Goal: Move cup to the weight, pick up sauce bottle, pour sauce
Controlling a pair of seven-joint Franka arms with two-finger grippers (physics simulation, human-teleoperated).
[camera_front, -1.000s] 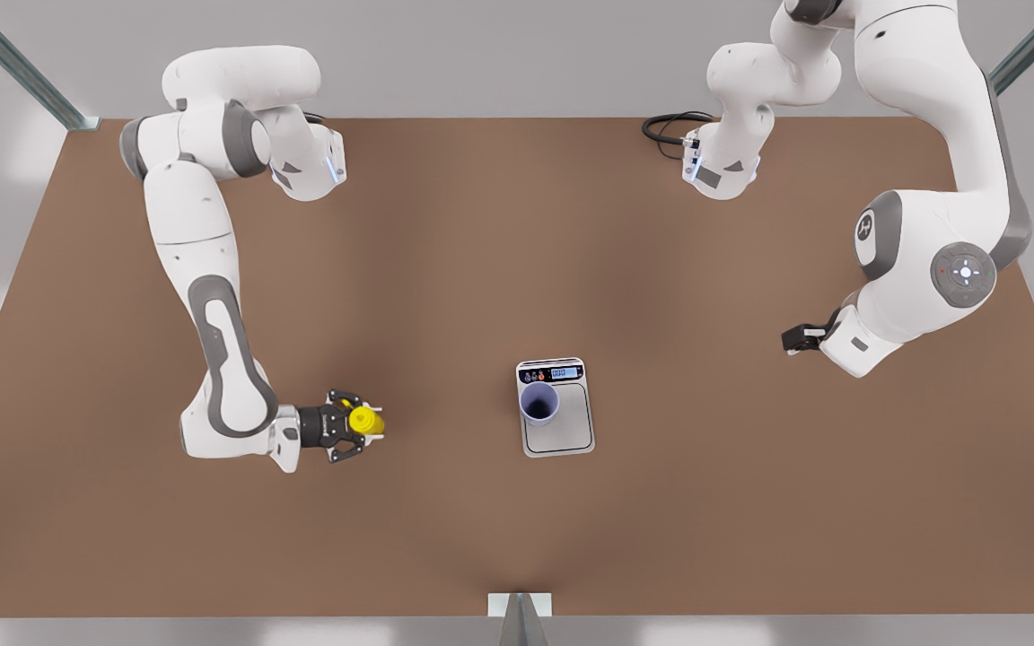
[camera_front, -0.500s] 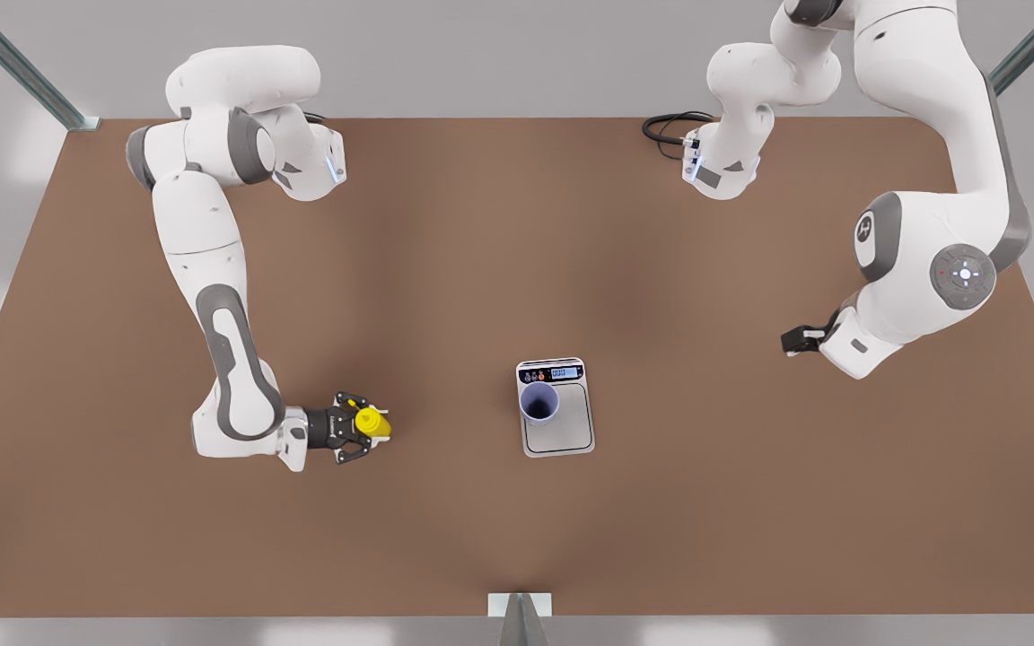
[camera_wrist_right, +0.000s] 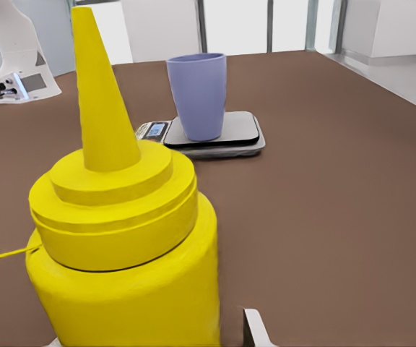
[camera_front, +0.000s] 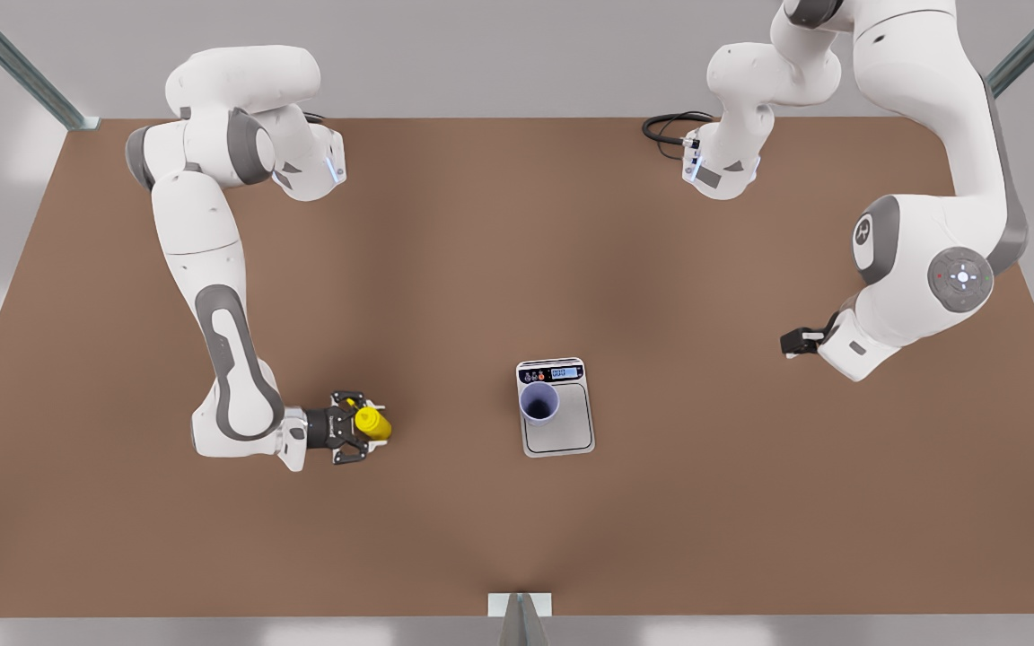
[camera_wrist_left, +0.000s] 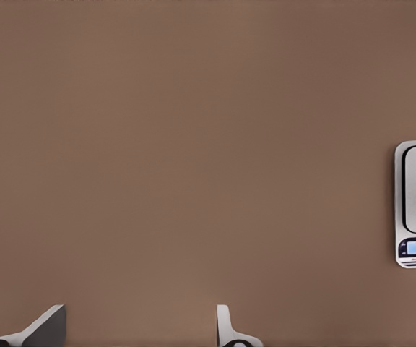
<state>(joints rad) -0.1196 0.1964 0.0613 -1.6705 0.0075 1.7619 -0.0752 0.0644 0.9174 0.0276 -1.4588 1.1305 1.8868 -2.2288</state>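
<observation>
The yellow sauce bottle (camera_front: 371, 423) stands upright between the right gripper's (camera_front: 364, 425) fingers, its pointed nozzle up. Well apart from that gripper, the lavender cup (camera_front: 538, 401) sits upright on the white weight (camera_front: 562, 431), near its display.

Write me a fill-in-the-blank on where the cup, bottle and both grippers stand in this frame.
1. The cup stands upright on the ___, at the end by its display.
2. At the front view's left, the right gripper is open around the ___.
3. At the front view's right, the left gripper waits above the table with its fingers ___.

Missing words: scale; bottle; open.
</observation>
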